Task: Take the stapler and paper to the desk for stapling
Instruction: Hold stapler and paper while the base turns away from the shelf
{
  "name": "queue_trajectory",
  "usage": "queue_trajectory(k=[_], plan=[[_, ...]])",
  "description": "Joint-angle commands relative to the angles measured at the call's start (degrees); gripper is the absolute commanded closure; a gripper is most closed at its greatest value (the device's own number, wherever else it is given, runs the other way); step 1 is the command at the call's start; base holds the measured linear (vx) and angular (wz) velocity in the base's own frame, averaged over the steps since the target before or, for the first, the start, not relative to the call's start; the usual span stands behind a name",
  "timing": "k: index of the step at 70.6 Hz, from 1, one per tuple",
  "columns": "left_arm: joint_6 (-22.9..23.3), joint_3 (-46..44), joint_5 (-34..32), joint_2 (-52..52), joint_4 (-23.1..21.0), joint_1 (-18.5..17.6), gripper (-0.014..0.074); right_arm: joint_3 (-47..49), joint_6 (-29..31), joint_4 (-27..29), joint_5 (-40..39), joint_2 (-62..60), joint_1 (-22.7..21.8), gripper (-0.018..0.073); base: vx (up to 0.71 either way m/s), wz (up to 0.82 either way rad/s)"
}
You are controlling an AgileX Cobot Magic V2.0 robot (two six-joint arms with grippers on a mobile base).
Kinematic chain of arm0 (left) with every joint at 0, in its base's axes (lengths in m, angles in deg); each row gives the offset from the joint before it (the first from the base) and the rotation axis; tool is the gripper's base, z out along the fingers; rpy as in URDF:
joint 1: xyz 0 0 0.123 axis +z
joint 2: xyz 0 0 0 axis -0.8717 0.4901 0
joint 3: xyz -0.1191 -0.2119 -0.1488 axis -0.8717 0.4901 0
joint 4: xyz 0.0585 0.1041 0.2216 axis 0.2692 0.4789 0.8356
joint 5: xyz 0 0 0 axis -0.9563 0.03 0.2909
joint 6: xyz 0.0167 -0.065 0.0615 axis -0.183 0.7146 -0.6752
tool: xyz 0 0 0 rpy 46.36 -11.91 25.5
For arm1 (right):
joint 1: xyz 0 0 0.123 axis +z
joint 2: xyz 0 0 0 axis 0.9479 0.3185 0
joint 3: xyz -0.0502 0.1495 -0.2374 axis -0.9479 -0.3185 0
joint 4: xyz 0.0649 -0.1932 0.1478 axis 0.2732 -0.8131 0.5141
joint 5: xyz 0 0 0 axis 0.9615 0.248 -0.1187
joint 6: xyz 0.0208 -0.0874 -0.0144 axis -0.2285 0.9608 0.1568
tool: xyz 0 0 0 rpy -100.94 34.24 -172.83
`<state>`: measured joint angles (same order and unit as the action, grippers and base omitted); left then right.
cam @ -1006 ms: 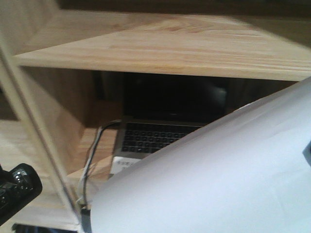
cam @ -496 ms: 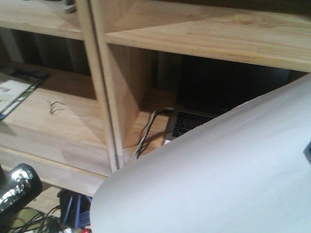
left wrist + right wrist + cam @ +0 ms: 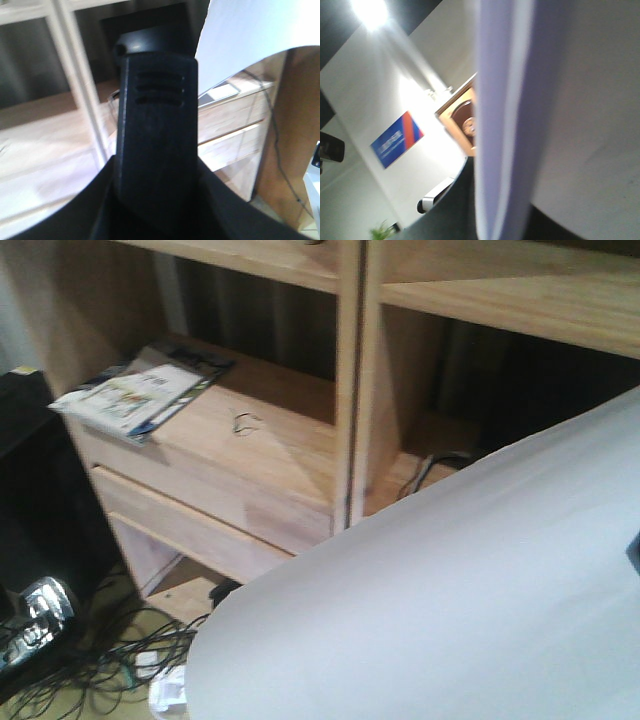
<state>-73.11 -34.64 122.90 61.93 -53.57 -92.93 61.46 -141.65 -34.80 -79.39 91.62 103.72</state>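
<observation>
The paper point(image 3: 430, 600) hangs curved in the air before the wooden shelf unit point(image 3: 350, 390), pinched at its right edge by the right gripper point(image 3: 635, 552), whose fingers the sheet mostly hides. The left gripper point(image 3: 155, 192) is closed around a black slotted body, the stapler point(image 3: 156, 100), low at the left. Magazines point(image 3: 140, 390) lie on a shelf.

The paper point(image 3: 430, 600) is a smooth, matt white sheet with no print or crease. The shelf unit point(image 3: 270, 465) is pale wood with a clear grain and a soft satin finish. The magazine point(image 3: 140, 395) lying on it has glossy printed covers. The stapler point(image 3: 155, 150) appears to be glossy black plastic with moulded slots, though this close view is blurred.
</observation>
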Motion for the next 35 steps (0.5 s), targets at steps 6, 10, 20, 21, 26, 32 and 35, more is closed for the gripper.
queue_trajectory(k=[6,10,20,21,26,32,35], plan=[[0.0,-1.6,-6.2,0.5,-2.0,-0.2,0.0603,1.6,0.4,1.3,-2.5,0.3,-0.3,0.0565,-0.13,0.49],[0.0,-1.6,-6.2,0.5,-2.0,-0.2,0.0603,1.6,0.4,1.3,-2.5,0.3,-0.3,0.0565,-0.13,0.50],[0.0,-1.6,-6.2,0.5,-2.0,-0.2,0.0603,1.6,0.4,1.3,-2.5,0.3,-0.3,0.0565,-0.13,0.51],[0.0,-1.6,-6.2,0.5,-2.0,-0.2,0.0603,1.6,0.4,1.3,-2.5,0.3,-0.3,0.0565,-0.13,0.50],[0.0,-1.6,-6.2,0.5,-2.0,-0.2,0.0603,1.6,0.4,1.3,-2.5,0.3,-0.3,0.0565,-0.13,0.49],[0.0,-1.6,-6.2,0.5,-2.0,-0.2,0.0603,1.6,0.4,1.3,-2.5,0.3,-0.3,0.0565,-0.12,0.49],[0.0,-1.6,-6.2,0.5,-2.0,-0.2,0.0603,1.6,0.4,1.3,-2.5,0.3,-0.3,0.0565,-0.11,0.49]])
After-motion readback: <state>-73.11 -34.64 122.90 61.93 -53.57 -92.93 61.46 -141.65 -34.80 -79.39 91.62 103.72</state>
